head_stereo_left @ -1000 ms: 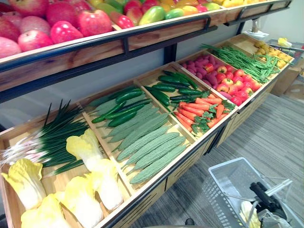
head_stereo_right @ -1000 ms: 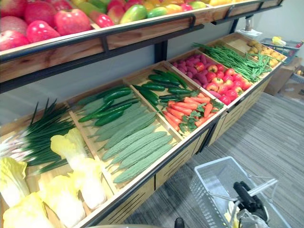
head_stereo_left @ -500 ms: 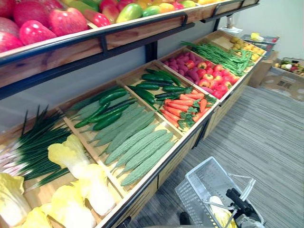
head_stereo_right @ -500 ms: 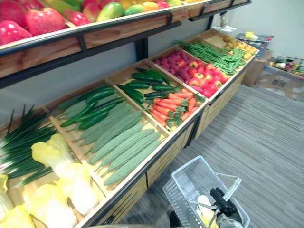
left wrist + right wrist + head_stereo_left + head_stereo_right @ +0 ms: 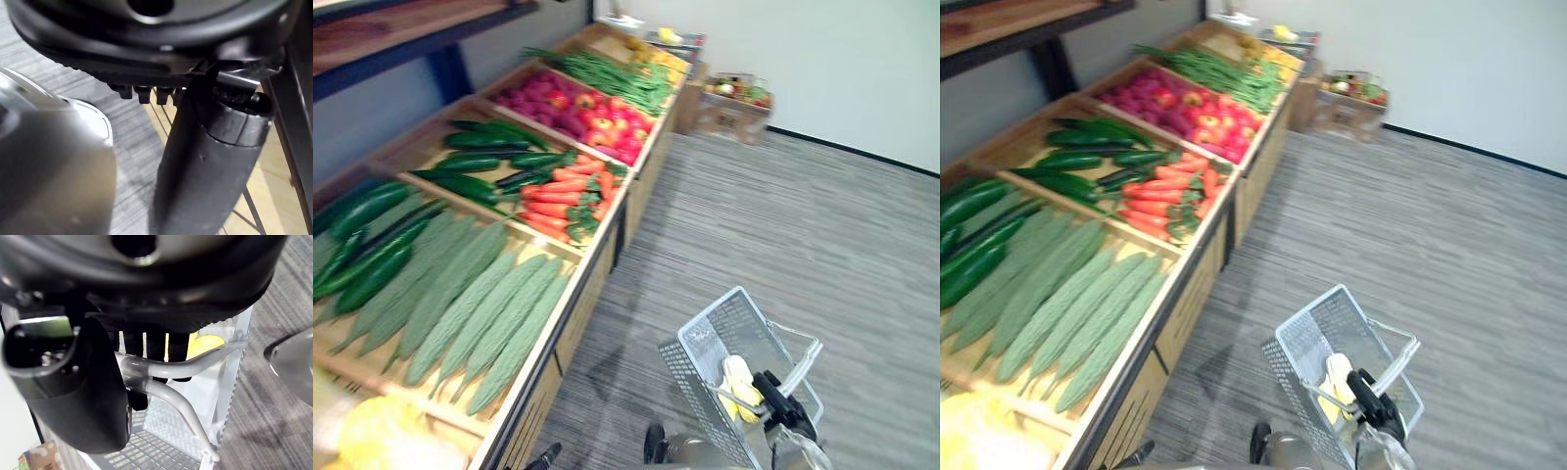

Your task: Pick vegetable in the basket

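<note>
The right hand [image 5: 779,394] curls its fingers round the handle [image 5: 182,363] of the white basket [image 5: 703,338], at 5 o'clock over the grey floor [image 5: 783,215]. The pale yellow vegetable [image 5: 738,380] lies inside this basket. For the left hand [image 5: 146,44], I cannot tell if the fingers are spread or curled.

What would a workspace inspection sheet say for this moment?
Surface: wooden display stand with compartments of bitter gourds, cucumbers and carrots.
Job's things: basket holding one pale yellow leafy vegetable.
Clutter: cardboard box of produce by the far wall.
Hands: right hand curled round the basket handle; left hand idle, seen close up.
Cables: nothing seen.
Surroundings: grey carpet floor, white wall.
</note>
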Controlling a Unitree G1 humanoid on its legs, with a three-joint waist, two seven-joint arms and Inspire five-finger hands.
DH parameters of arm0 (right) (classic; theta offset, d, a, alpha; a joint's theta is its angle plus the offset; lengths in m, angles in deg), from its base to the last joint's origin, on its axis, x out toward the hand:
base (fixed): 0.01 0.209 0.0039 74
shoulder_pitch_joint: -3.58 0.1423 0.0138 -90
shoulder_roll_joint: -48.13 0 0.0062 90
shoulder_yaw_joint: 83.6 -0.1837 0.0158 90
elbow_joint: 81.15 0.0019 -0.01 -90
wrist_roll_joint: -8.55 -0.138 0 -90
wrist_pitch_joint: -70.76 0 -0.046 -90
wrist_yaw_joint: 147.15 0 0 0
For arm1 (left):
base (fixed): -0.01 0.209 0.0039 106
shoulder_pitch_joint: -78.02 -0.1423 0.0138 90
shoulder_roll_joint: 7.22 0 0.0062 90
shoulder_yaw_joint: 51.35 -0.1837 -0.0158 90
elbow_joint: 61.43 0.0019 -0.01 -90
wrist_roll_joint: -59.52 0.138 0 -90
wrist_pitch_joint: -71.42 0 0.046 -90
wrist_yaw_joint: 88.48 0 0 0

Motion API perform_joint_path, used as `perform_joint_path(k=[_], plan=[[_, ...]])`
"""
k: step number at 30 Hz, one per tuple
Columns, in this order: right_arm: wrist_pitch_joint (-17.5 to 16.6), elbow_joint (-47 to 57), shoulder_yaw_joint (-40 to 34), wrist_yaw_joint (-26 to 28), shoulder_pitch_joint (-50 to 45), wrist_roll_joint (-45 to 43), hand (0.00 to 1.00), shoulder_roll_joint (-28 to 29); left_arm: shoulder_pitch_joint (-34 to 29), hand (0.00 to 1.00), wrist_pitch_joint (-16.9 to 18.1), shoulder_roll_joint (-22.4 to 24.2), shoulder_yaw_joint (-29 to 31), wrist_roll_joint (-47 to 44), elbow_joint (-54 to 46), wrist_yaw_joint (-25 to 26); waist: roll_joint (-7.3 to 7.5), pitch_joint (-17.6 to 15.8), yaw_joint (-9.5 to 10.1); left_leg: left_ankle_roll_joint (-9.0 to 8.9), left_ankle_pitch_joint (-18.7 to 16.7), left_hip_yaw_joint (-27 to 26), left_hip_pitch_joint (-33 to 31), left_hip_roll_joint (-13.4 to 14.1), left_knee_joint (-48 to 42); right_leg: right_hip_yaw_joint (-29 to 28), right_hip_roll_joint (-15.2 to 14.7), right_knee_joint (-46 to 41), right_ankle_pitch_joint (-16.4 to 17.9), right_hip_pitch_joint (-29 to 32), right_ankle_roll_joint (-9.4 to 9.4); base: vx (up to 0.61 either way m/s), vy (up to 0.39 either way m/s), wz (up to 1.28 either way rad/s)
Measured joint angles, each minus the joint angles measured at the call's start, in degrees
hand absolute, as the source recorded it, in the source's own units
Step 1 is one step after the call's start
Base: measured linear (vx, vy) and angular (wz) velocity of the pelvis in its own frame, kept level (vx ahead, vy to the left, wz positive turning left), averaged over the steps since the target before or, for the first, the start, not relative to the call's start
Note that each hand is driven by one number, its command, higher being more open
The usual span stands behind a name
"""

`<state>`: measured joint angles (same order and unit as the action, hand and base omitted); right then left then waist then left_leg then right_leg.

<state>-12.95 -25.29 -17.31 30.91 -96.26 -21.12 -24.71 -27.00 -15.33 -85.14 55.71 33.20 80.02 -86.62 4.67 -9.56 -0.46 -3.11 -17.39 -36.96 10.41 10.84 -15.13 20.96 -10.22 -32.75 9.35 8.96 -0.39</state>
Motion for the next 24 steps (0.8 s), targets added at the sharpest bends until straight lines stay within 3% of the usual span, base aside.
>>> perform_joint_path(k=[1,3,4,5,9,17,22,23,24], plan=[[0.02,-1.87,0.3,-0.04,0.78,-0.2,0.0,-0.06,0.85,1.0,0.74,-0.23,0.13,0.08,0.04,0.01,0.4,0.21,0.58,-0.15,0.08,-2.12,-0.16,0.57,-1.13,2.08,0.65,4.44,-0.04,-1.45,1.44,0.1,-0.102,-0.93],[-0.02,-2.04,0.77,0.07,1.97,-0.65,0.0,-0.96,1.39,1.0,1.44,0.42,0.1,0.11,0.04,-0.11,-0.81,0.4,0.46,-0.96,0.55,-5.78,0.46,1.88,-1.04,2.33,4.77,15.32,-1.88,-5.14,0.75,0.06,-0.149,-1.05],[-0.02,-2.09,0.79,0.05,2.83,-0.9,0.0,-1.99,1.99,1.0,1.58,1.2,-0.06,0.05,0.16,-0.16,-2.47,0.0,0.34,-1.22,0.89,-7.16,0.64,2.96,-1.06,1.55,6.92,19.97,-4.77,-6.47,0.33,0.0,-0.094,-0.77],[0.05,-2.1,0.81,-0.02,2.91,-0.99,0.0,-3.09,2.64,1.0,2.32,1.77,-0.89,-0.01,0.04,-0.71,-3.06,-0.06,-0.29,-1.14,2.37,-8.33,0.57,2.9,-0.82,0.59,8.09,24.97,-7.47,-7.77,0.0,-0.03,-0.071,-0.71],[2.34,-2.1,0.43,-0.47,1.36,-1.24,0.0,-4.57,4.41,1.0,4.28,2.01,-2.91,-0.06,-0.31,-1.07,-3.31,0.14,-1.22,-2.53,5.49,-9.24,0.0,2.53,0.93,-1.77,10.55,34.46,-12.78,-9.97,-1.29,-0.04,-0.126,-0.33],[3.93,-0.74,-1.65,-0.45,1.16,0.28,0.0,-8.6,6.6,1.0,4.11,3.1,-4.97,-0.12,-0.56,-0.51,-3.23,0.17,-1.84,-2.6,8.98,-4.74,-0.1,0.73,6.05,0.02,10.75,35.94,-13.79,-10.25,-2.24,-0.05,-0.09,0.12],[3.98,-0.64,-2.25,-0.43,1.06,-2.33,0.0,-8.48,6.09,1.0,3.71,2.2,-3.99,-0.24,1.74,0.65,-3.26,0.19,-1.72,-2.57,9.0,-3.34,-0.26,0.73,4.91,0.22,10.7,36.07,-13.84,-10.76,-2.33,-0.08,-0.037,0.07],[3.98,-1.28,-2.04,-0.39,1.31,-3.38,0.0,-8.24,5.89,1.0,3.65,2.0,-2.39,-0.22,2.98,0.63,-2.81,-0.02,-1.62,-1.81,8.66,0.54,-1.04,0.84,1.86,-1.62,10.59,35.89,-13.86,-11.01,-2.34,-0.09,-0.046,-0.44],[3.97,-3.17,-1.82,-0.05,2.24,-4.17,0.0,-8.53,4.51,1.0,3.75,2.4,-0.92,-0.3,3.75,0.79,-2.39,-0.31,-0.57,-0.77,5.86,12.75,-3.01,-1.67,-0.53,-5.85,10.5,35.54,-14.02,-10.89,-2.25,-0.07,-0.04,-0.68]])
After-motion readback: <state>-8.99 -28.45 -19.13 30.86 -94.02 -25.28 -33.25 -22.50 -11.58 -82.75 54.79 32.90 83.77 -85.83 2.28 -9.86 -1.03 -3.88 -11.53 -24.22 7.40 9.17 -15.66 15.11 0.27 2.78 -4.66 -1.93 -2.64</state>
